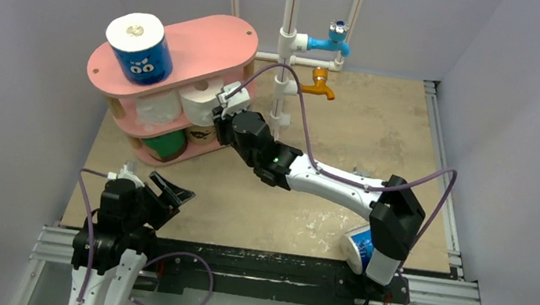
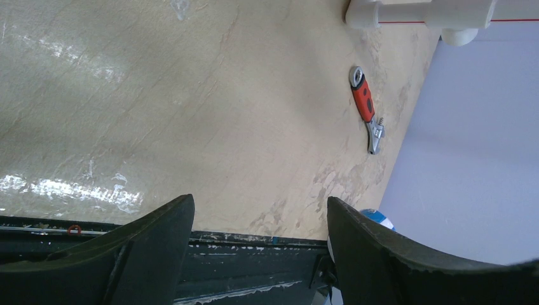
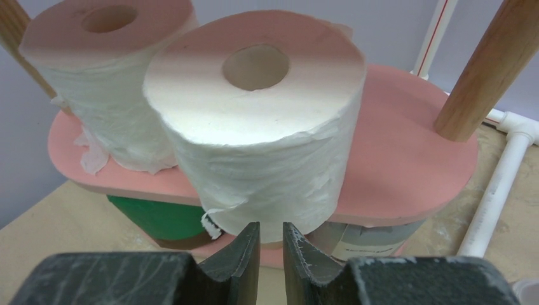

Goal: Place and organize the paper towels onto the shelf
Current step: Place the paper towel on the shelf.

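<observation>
The beige worktop (image 1: 349, 123) is carrying a pink three-tier oval shelf with wooden posts (image 1: 210, 42) at its far left corner. The right gripper (image 3: 271, 232) is holding its fingers together, empty, just in front of the nearer of two bare white paper towel rolls (image 3: 254, 146) on the middle board. The left gripper (image 2: 259, 204) is hovering over the near left edge with fingers apart. A blue printed roll (image 1: 138, 48) is standing on the top board and a green-wrapped roll (image 1: 166, 143) is sitting on the bottom board. Another blue roll (image 1: 361, 247) is resting at the near edge.

The shelf (image 1: 211, 38) is pink; top roll (image 1: 142, 58) blue with cartoon eyes; two rolls (image 3: 254, 146) white; wrench handle (image 2: 363, 100) red.
</observation>
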Robot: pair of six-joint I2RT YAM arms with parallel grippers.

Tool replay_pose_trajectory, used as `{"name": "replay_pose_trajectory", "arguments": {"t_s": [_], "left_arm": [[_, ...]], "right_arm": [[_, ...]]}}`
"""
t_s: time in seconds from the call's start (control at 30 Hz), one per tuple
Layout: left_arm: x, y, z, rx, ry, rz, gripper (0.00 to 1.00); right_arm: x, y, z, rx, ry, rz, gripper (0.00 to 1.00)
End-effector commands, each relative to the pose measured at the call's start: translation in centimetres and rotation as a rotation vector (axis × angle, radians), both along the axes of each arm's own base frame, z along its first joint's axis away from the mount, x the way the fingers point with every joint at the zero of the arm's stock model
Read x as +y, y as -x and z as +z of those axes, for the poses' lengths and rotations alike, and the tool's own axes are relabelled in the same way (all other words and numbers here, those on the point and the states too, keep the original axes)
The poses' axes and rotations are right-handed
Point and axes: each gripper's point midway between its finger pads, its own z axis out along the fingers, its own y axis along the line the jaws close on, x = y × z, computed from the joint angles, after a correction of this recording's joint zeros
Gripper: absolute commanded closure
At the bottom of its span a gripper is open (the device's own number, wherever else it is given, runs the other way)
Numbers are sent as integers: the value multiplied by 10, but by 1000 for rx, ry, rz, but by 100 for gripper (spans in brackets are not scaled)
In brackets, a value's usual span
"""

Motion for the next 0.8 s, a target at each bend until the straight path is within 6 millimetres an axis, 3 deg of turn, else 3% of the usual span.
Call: {"name": "replay_pose_trajectory", "arguments": {"t_s": [0.0,0.77], "left_arm": [[5,14,-16,78,-43,-5,24],[4,14,-17,78,-39,-6,24]], "right_arm": [[7,-12,37,-51,-101,-9,81],[22,-48,38,-62,-99,-51,81]]}}
